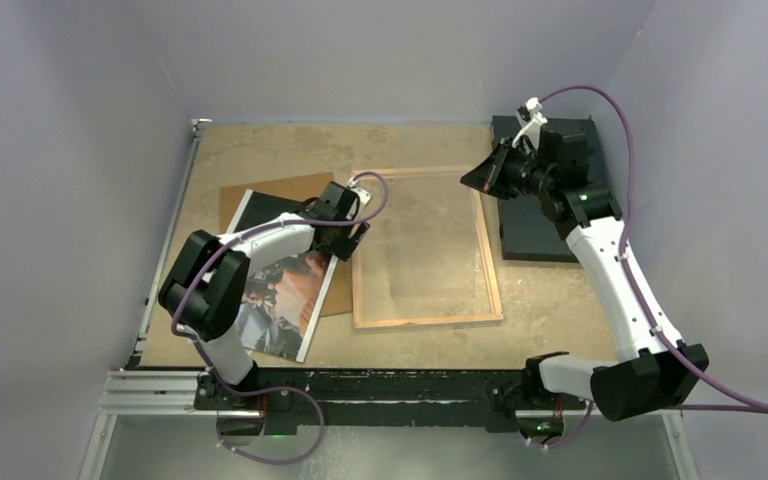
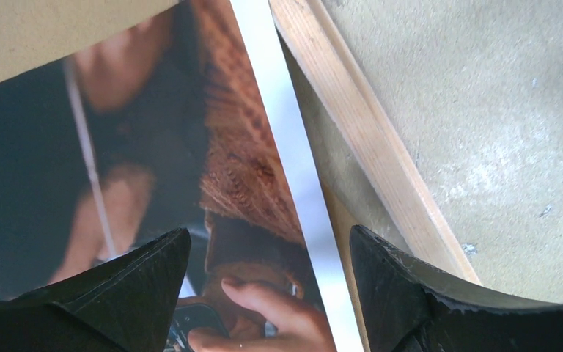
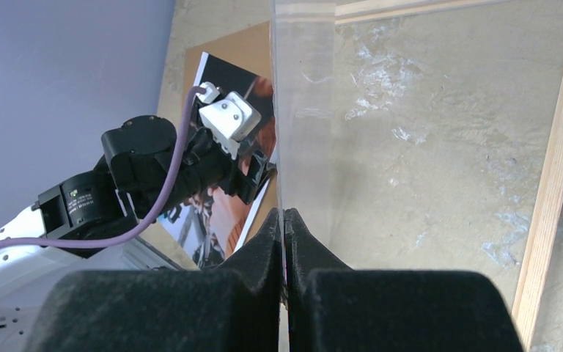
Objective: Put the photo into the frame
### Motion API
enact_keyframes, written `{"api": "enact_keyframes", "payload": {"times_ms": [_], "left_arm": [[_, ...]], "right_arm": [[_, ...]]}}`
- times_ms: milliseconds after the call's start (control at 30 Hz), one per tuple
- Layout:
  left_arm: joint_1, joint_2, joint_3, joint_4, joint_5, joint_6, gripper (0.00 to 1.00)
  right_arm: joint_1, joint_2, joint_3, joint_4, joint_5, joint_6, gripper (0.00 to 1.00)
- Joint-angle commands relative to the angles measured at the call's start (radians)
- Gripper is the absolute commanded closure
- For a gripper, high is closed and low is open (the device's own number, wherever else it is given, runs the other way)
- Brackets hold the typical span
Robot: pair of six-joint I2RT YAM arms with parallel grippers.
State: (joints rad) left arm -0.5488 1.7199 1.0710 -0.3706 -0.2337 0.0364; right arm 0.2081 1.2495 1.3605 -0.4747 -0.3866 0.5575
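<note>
While beside the frame (image 2: 366,147), holds left claw (image 2: 270,242) wide over the photo (image 2: 117,161) edge, ready to pinch. Clamps clear pane (image 3: 304,110) in right claw (image 3: 284,220), probably making room.

A speckled tan table (image 1: 260,150) fills the middle of the top view, boxed in by pale lilac walls (image 1: 60,150). A plain brown backing board (image 1: 280,188) lies flat left of centre (partly covered). A black slab (image 1: 535,240) lies at the upper right, close to the wall. A metal rail (image 1: 150,385) runs along the bottom.
</note>
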Motion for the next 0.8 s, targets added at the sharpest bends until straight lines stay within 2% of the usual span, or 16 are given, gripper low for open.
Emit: {"api": "enact_keyframes", "payload": {"times_ms": [0, 200, 367, 533, 767], "left_arm": [[-0.004, 0.025, 0.008, 0.069, 0.041, -0.029, 0.21], [-0.005, 0.083, -0.003, 0.104, 0.035, -0.029, 0.21], [-0.005, 0.115, -0.029, 0.138, -0.038, -0.001, 0.21], [-0.001, 0.092, -0.102, 0.151, -0.119, 0.045, 0.21], [0.042, 0.057, -0.132, 0.132, -0.139, 0.074, 0.21]], "right_arm": [[-0.003, -0.039, -0.023, 0.047, -0.008, 0.020, 1.00], [-0.004, -0.033, -0.032, 0.051, -0.005, 0.023, 1.00], [-0.004, -0.025, -0.032, 0.055, -0.012, 0.021, 1.00], [-0.004, -0.015, -0.022, 0.063, -0.027, 0.021, 1.00], [-0.004, -0.008, -0.039, 0.093, -0.058, 0.028, 1.00]]}}
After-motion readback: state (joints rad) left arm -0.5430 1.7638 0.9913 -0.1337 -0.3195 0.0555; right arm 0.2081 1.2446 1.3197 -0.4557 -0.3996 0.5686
